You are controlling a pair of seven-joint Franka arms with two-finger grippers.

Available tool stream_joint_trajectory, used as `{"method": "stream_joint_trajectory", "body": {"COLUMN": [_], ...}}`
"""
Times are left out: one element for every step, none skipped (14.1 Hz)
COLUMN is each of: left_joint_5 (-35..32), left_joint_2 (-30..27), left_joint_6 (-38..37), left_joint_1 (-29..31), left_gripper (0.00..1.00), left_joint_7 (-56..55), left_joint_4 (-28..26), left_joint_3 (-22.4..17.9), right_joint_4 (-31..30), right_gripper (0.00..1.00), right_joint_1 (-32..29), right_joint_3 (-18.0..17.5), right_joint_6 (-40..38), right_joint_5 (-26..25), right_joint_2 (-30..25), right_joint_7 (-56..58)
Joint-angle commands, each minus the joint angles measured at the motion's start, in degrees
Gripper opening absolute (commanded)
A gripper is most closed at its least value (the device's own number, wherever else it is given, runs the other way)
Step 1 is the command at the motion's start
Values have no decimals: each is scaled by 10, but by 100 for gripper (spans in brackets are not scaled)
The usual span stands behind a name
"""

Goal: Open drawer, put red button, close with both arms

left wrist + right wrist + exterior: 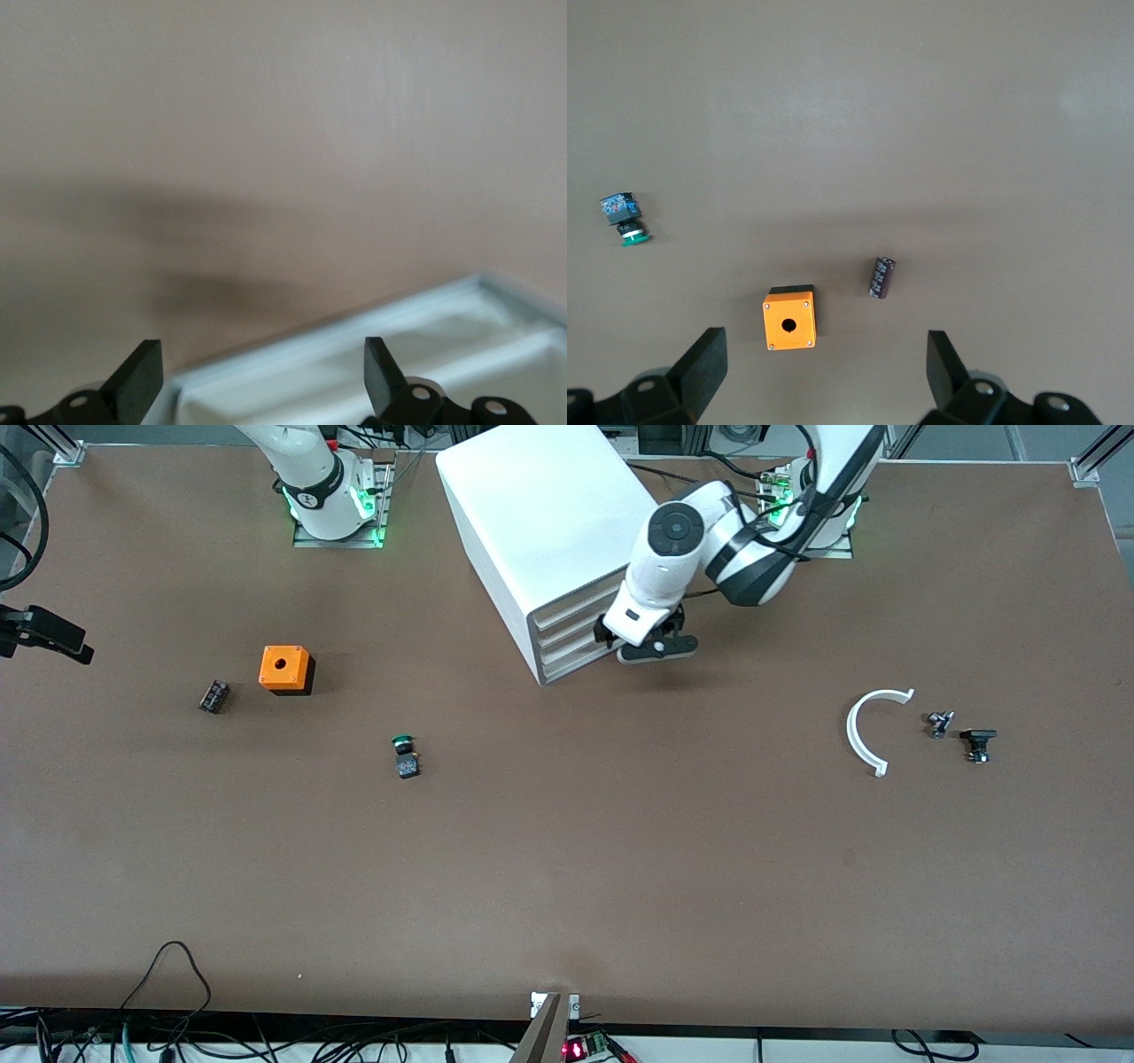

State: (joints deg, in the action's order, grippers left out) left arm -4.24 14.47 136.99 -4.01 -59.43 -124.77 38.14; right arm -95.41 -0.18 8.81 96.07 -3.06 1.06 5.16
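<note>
Left gripper [654, 645] at the cabinet [540, 522] front, by the drawer [567, 631] stack, jaws spread wide, holding nothing. Drawers look shut. Right gripper [824, 372] up over the orange box [789, 321], jaws wide, empty. Red button not spotted; green button [405, 755] mid-table.

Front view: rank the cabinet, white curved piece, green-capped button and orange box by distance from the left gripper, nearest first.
Left gripper is open at the drawer fronts.
1. Cabinet, right beside it.
2. White curved piece, toward the left arm's end.
3. Green-capped button, nearer the camera.
4. Orange box, toward the right arm's end.
</note>
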Motion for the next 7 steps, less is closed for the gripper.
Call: {"method": "stream_joint_trajectory", "body": {"left_joint_5": [-9,-9,-9,-9,-9,-9,-9], "left_joint_2": [-73,-100,-132,-161,-182,-191,-193], "left_joint_6": [-14,-30,-48,-65,-81,-101,-134], "left_joint_1": [45,57,71,81,89,90,90], "left_gripper": [100,100,100,100,100,100,100], "left_joint_7": [30,72,125,175,213,247,289], "left_joint_4": [15,16,16,17,22,41,71], "left_joint_3": [-41,-50,-52,-53,-66,-87,-111], "right_joint_4": [-2,-2,-2,-2,-2,-2,-2], "right_gripper": [100,100,100,100,100,100,100], "right_joint_1": [0,0,0,0,0,0,0], "right_joint_3": [2,2,2,2,2,2,2], "right_joint_6": [10,15,15,18,18,18,19], "right_joint_5": [11,12,12,12,12,12,12], "right_joint_2": [-8,-7,-8,-7,-5,-4,-4], "right_joint_7": [6,6,4,1,1,1,1]}}
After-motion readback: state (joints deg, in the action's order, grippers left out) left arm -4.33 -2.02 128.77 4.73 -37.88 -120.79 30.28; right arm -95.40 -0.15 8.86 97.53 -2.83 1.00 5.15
